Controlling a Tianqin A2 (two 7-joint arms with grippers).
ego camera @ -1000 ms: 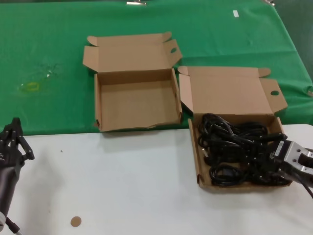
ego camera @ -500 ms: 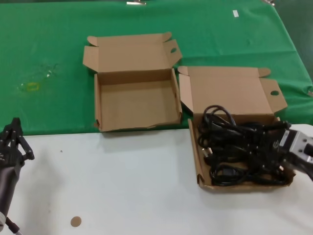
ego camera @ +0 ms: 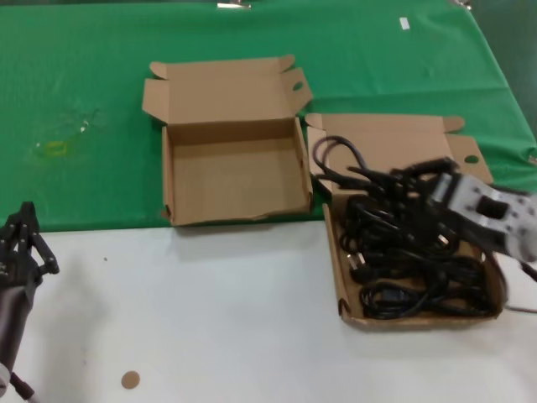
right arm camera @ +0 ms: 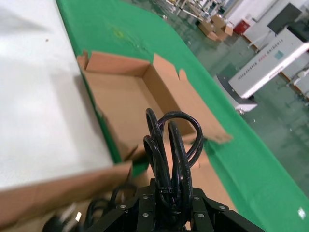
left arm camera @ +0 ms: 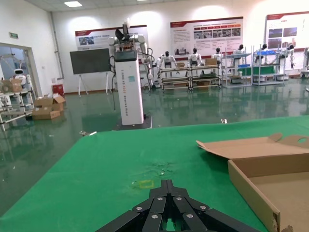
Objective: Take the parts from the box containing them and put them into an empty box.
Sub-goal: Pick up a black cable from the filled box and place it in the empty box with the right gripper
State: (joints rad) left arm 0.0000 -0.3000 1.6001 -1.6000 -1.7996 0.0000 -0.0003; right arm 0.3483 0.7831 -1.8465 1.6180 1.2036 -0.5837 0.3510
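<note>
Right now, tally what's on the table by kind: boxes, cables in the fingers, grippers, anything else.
Cardboard boxes: 2, the empty box and the box of cables.
Cable bundles lifted: 1, held by the right gripper; the pile left in the box is too tangled to count.
Grippers: 2, the left gripper parked at the near-left edge.
Brown disc on the white surface: 1.
Total: 6

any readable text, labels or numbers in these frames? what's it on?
White cabinet: a column of vertical lettering, too small to read.
Wall posters: text and pictures, too small to read.
Green sign on the left wall: unreadable.
White machine housing: a line of print, blurred.
Right gripper casing: a small mark, blurred.
Brown cardboard boxes and black power cables: no print visible.
</note>
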